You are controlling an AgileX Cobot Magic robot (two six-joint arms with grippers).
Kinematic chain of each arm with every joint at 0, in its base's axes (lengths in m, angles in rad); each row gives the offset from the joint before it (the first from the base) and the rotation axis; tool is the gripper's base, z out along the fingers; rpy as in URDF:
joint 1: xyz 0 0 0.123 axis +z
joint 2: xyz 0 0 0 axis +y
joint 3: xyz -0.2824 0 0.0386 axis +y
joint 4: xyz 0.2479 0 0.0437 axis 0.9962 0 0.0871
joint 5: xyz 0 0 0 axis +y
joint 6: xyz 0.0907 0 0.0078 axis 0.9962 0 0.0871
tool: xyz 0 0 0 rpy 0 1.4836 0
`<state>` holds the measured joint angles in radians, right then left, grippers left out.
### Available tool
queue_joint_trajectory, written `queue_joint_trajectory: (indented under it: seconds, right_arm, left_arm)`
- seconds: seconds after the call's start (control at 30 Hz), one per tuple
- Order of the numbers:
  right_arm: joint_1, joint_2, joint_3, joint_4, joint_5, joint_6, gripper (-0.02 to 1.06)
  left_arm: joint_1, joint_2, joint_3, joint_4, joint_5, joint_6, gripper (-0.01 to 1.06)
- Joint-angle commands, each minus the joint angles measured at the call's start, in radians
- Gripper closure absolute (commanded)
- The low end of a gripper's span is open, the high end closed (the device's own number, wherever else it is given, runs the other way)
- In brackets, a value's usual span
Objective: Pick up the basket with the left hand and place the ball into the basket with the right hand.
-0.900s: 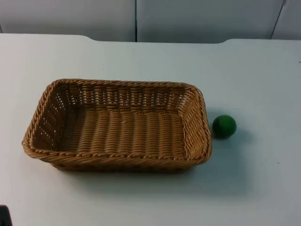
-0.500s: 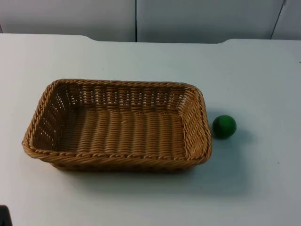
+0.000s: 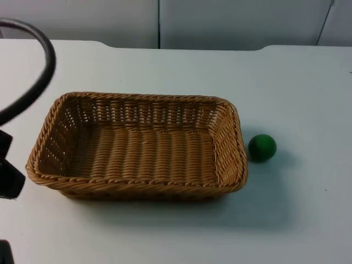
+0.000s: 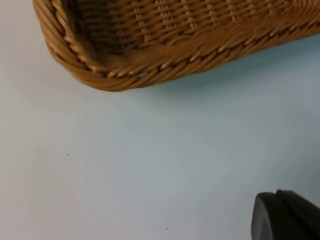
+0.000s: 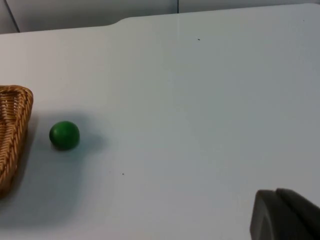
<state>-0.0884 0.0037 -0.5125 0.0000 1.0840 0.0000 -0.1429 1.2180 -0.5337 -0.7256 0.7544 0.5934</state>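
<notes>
— Where is the left gripper [image 3: 10,179], and what are its fingers doing?

— Its dark bulk hangs at nine o'clock above the white table [image 3: 165,231], just beside the short left end of the woven wicker basket [image 3: 137,146], not touching it. Its fingers are together, with nothing between them. From its wrist, one rounded corner of the basket's braided rim is close, with bare table beneath.

— And the right gripper [image 5: 285,215]?

— One black fingertip shows from its wrist, above the table and well apart from everything. Its fingers are together too.

— The basket and ball?

— The rectangular basket rests flat at the table's centre. The small green ball [image 3: 262,147] lies on the table at three o'clock from it, just beside the right rim. The grey partition wall [image 3: 220,22] stands at twelve o'clock.
</notes>
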Motion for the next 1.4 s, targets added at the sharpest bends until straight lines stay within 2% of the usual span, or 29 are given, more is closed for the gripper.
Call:
queue_joint_trajectory:
  seconds: [0.0, 0.13, 0.27, 0.37, 0.53, 0.63, 0.67, 0.77, 0.83, 0.93, 1.07, 1.13, 1.17, 1.3, 1.33, 1.37]
  right_arm:
    - [0.004, -0.004, 0.005, 0.000, -0.004, -0.007, 1.05]
    - [0.004, -0.004, 0.005, 0.000, -0.004, -0.007, 1.05]
    - [0.004, -0.004, 0.005, 0.000, -0.004, -0.007, 1.05]
    - [0.004, -0.004, 0.005, 0.000, -0.004, -0.007, 1.05]
    - [0.004, -0.004, 0.005, 0.000, -0.004, -0.007, 1.05]
    - [0.004, -0.004, 0.005, 0.000, -0.004, -0.007, 1.05]
    - [0.004, -0.004, 0.005, 0.000, -0.004, -0.007, 1.05]
    - [0.004, -0.004, 0.005, 0.000, -0.004, -0.007, 1.05]
    - [0.004, -0.004, 0.005, 0.000, -0.004, -0.007, 1.05]
    - [0.004, -0.004, 0.005, 0.000, -0.004, -0.007, 1.05]
    - [0.004, -0.004, 0.005, 0.000, -0.004, -0.007, 1.05]
    - [0.004, -0.004, 0.005, 0.000, -0.004, -0.007, 1.05]
    - [0.004, -0.004, 0.005, 0.000, -0.004, -0.007, 1.05]
    - [0.004, -0.004, 0.005, 0.000, -0.004, -0.007, 1.05]
    - [0.004, -0.004, 0.005, 0.000, -0.004, -0.007, 1.05]
    - [0.004, -0.004, 0.005, 0.000, -0.004, -0.007, 1.05]
  left_arm:
    - [-0.001, 0.071, -0.014, -0.051, -0.037, 0.043, 1.05]
    - [-0.003, 0.167, -0.080, -0.058, -0.144, 0.054, 1.05]
    - [-0.003, 0.210, -0.144, -0.058, -0.206, 0.054, 1.05]
    - [-0.004, 0.229, -0.184, -0.056, -0.213, 0.059, 1.05]
    - [-0.070, 0.257, -0.225, 0.017, -0.323, 0.049, 1.05]
    - [-0.150, 0.289, -0.225, 0.073, -0.454, -0.023, 1.05]
    - [-0.150, 0.289, -0.225, 0.073, -0.454, -0.023, 1.05]
    - [-0.191, 0.355, -0.227, 0.185, -0.530, -0.170, 1.05]
    - [-0.191, 0.388, -0.235, 0.238, -0.522, -0.207, 1.05]
    - [-0.191, 0.482, -0.272, 0.410, -0.487, -0.331, 1.05]
    - [-0.191, 0.515, -0.308, 0.515, -0.480, -0.418, 1.05]
    - [-0.191, 0.517, -0.344, 0.613, -0.447, -0.506, 1.05]
    - [-0.191, 0.517, -0.344, 0.613, -0.447, -0.506, 1.05]
    - [-0.191, 0.517, -0.422, 0.923, -0.312, -0.781, 1.05]
    - [-0.191, 0.517, -0.422, 0.923, -0.312, -0.781, 1.05]
    - [-0.191, 0.517, -0.437, 0.991, -0.275, -0.848, 1.05]
